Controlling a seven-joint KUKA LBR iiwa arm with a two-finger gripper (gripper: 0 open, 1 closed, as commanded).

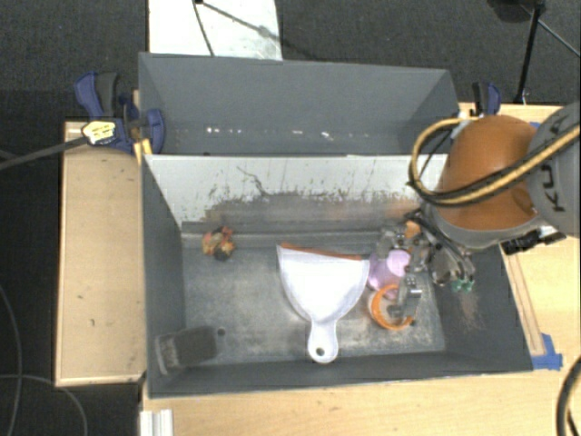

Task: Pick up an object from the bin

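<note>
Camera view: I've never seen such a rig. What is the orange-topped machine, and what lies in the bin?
One camera looks down on a grey metal bin. The machine entering from the right is a robot arm; the orange cover and cables belong to it. Its gripper is low at the bin's right, beside a pink thing and an orange ring. A white scoop lies mid-bin, a small brown thing back left, a dark block front left. I cannot tell whether anything is held.

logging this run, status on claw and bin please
Claw low over pink piece and orange ring, right part of bin. White scoop close on their left, may crowd the pick.
</note>
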